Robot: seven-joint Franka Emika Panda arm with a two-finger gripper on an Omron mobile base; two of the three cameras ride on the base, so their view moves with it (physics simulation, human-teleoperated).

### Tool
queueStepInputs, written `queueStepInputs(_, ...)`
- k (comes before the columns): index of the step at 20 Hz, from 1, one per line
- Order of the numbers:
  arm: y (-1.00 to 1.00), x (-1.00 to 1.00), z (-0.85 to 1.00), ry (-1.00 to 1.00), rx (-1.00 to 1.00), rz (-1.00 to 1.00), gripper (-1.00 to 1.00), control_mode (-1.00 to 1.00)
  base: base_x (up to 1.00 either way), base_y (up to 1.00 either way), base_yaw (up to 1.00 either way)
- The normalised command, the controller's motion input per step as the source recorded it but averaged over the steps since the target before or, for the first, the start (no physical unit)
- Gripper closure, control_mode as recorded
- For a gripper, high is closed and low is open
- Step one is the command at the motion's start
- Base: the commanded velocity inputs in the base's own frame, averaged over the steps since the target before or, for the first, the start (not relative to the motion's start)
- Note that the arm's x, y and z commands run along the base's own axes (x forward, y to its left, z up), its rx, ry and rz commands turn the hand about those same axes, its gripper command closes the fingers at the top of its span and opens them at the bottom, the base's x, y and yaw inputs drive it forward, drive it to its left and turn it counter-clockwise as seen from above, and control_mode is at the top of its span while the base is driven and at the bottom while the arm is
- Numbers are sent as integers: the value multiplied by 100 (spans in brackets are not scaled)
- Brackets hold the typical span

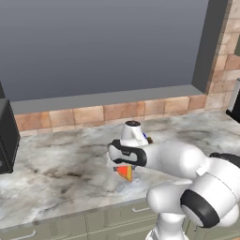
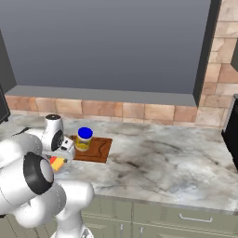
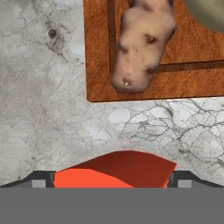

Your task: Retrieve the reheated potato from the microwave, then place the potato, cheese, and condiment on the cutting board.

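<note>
In the hand view the potato (image 3: 142,43) lies on the reddish-brown cutting board (image 3: 192,83), with the edge of the condiment jar (image 3: 210,11) beside it on the board. The orange-red cheese wedge (image 3: 114,171) is held off the board above the marble, between the two fingertips of my gripper (image 3: 113,180). The gripper is closed on the wedge. From the right base view the blue-lidded condiment (image 2: 84,138) stands on the cutting board (image 2: 98,149), and the gripper (image 2: 59,159) points down, holding the cheese (image 2: 56,163). The left base view shows the cheese (image 1: 124,173) in the gripper (image 1: 123,167).
A black appliance (image 1: 7,136) stands at the counter's left end and another dark one (image 2: 231,135) at the right end; whether either is the microwave I cannot tell. A brick backsplash (image 2: 139,110) runs behind the marble counter (image 2: 176,162). Drawer fronts line the counter's near edge.
</note>
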Motion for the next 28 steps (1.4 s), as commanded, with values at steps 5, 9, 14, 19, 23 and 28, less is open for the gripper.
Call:
queueStepInputs(5, -39, -10, 36, 0, 16, 0, 100, -100, 0, 0, 0)
queueStepInputs(9, -43, -8, 43, 0, 8, 0, 100, -100, 0, 0, 0)
queueStepInputs(14, -53, 0, 39, 0, 4, 0, 100, -100, 0, 0, 0)
queueStepInputs(19, -60, 0, 25, 0, 1, 1, 100, -100, 0, 0, 0)
queueStepInputs(23, -62, 6, 15, 0, 1, 1, 100, -100, 0, 0, 0)
queueStepInputs(28, -53, 26, 10, 0, 6, 1, 100, -100, 0, 0, 0)
